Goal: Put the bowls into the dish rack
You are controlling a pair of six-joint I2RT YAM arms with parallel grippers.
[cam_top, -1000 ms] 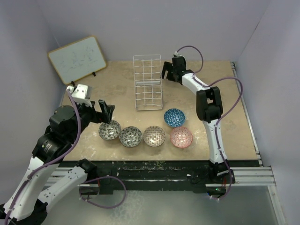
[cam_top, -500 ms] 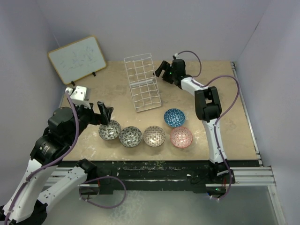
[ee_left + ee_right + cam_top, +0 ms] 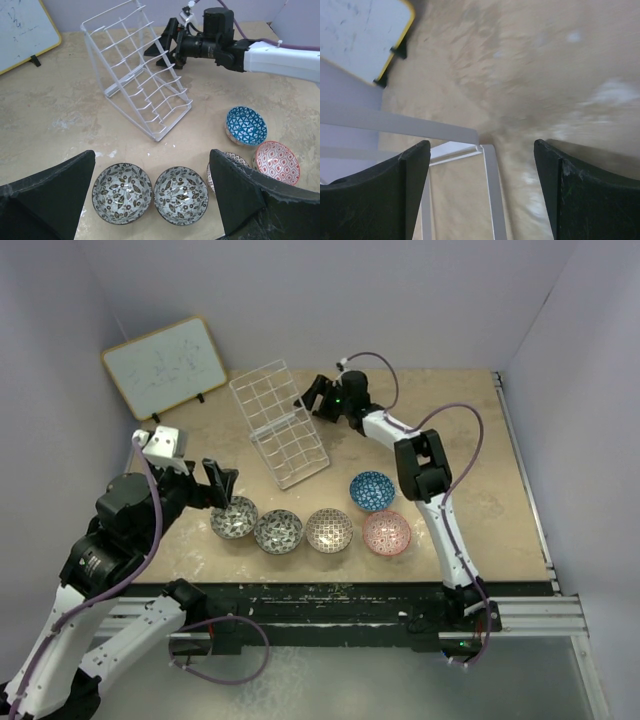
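- Ceramic — all five bowls sit on the table (image 3: pixel 470 440), none of them racked. The leftmost grey-black bowl (image 3: pixel 235 518), the second grey-black bowl (image 3: pixel 279 531), the beige-brown bowl (image 3: pixel 330 530) and the pink-red bowl (image 3: pixel 386 533) form a near row, rims close together. The blue bowl (image 3: pixel 372 490) sits just behind the pink-red one.
- I judge them stiff, fairly light, glazed and liable to chip. A smooth rim may slip, so the wall is best pinched at the rim, one finger inside and one outside, on a side clear of the neighbouring bowl.
- The dish rack (image 3: pixel 278 435), white wire, stands behind the row, turned at an angle to the table edge and near the whiteboard (image 3: pixel 165 365). It looks light — a bowl pushed in hard could shove it along.
- The left gripper (image 3: pixel 222 482) hovers over the leftmost grey-black bowl, fingers wide apart and empty.
- The right gripper (image 3: pixel 312 398) is at the rack's right side, about midway along it. Its fingers (image 3: pixel 412 195) are spread with a wire between them. Whether they touch the wire, I cannot tell.
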